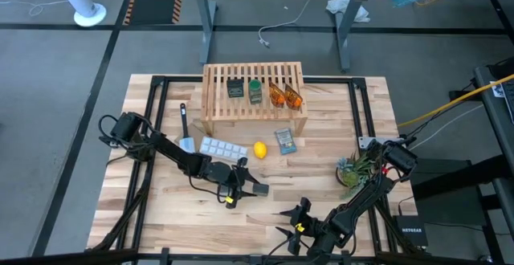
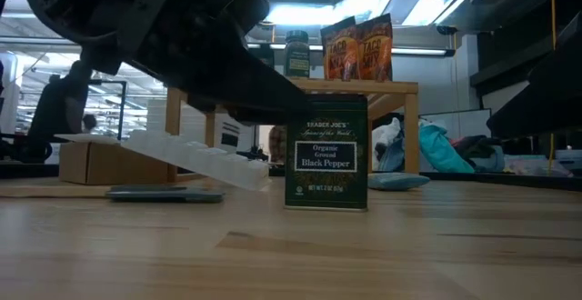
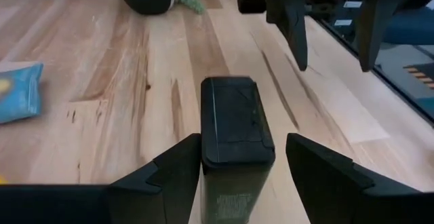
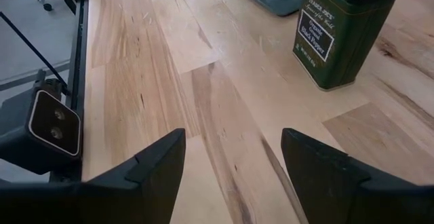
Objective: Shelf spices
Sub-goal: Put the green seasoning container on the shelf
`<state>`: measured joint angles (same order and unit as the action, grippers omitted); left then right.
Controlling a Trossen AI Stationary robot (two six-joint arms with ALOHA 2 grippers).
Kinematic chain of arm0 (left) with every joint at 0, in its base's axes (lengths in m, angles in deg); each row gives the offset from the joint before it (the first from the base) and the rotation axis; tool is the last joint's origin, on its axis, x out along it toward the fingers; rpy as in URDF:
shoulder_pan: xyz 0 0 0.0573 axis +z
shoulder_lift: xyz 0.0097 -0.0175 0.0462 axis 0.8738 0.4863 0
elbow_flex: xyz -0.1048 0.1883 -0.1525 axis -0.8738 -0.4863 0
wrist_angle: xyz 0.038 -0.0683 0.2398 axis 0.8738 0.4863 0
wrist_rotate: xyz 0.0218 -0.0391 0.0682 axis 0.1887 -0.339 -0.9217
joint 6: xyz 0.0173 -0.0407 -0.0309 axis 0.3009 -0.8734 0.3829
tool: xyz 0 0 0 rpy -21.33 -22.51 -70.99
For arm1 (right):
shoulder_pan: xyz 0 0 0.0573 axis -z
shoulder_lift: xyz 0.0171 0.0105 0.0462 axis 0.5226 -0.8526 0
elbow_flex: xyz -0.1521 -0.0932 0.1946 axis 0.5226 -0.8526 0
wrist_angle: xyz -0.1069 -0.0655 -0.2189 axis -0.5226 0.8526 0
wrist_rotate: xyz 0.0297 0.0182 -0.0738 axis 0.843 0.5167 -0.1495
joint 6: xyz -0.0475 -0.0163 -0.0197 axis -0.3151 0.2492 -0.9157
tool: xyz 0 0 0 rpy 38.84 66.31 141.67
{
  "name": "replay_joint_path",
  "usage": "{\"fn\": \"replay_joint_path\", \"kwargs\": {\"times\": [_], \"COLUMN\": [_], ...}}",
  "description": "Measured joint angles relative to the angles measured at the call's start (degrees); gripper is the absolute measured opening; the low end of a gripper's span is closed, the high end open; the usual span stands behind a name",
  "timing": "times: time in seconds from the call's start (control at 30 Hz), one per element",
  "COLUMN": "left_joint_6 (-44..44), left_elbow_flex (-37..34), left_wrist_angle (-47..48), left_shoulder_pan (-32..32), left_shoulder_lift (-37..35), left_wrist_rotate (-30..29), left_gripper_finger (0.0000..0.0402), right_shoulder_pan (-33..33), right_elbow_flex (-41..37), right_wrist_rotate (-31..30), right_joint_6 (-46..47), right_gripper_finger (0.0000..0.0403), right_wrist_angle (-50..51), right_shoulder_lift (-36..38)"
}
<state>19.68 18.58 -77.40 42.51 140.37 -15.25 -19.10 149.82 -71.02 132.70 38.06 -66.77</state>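
The left claw (image 1: 255, 189), in the lower middle of the high view, has its two dark fingers spread on either side of a dark green square tin of black pepper (image 3: 234, 136); the left wrist view shows one finger close against the tin's side and the other with a clear gap, so the claw is apart and straddling the tin, not clamped on it. The tin stands upright on the light wooden table (image 1: 161, 209), well apart from the light wooden slatted shelf (image 1: 217, 96) in the upper middle of that frame. The right claw (image 1: 283, 223) waits near the bottom edge of the high view, its fingers spread and empty, pointing toward the tin, which appears at the upper right of its wrist view. Four spices already sit on the shelf: a second dark square tin (image 1: 234, 88), a jar with a green lid (image 1: 254, 91) beside it, and two shiny orange-brown packets (image 1: 285, 95) to the right of the jar. So I judge the task mostly done, with the pepper tin the last spice to be gripped, lifted and set on the shelf. Left on the table and not part of the job are a white segmented tray (image 1: 221, 148), a yellow lemon (image 1: 259, 149), a blue-grey flat packet (image 1: 285, 140) and a small potted plant (image 1: 353, 171).
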Motion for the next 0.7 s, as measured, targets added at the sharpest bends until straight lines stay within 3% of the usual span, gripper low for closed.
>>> {"fn": "replay_joint_path", "kwargs": {"times": [0.5,0.6,0.7], "left_joint_6": [4.3,4.4,4.5], "left_elbow_flex": [8.9,9.6,9.6], "left_wrist_angle": [-0.4,-0.6,-0.4], "left_shoulder_pan": [0.0,0.0,0.0], "left_shoulder_lift": [12.6,12.7,11.9], "left_wrist_rotate": [0.2,0.2,0.2], "left_gripper_finger": [0.0207,0.0184,0.0135], "right_shoulder_pan": [0.0,0.0,0.0], "right_elbow_flex": [0.0,0.0,0.0], "right_wrist_rotate": [0.0,0.0,0.0], "right_joint_6": [0.0,0.0,0.0], "right_gripper_finger": [0.025,0.025,0.025], "right_wrist_angle": [0.0,0.0,0.0], "right_shoulder_lift": [0.0,0.0,0.0]}}
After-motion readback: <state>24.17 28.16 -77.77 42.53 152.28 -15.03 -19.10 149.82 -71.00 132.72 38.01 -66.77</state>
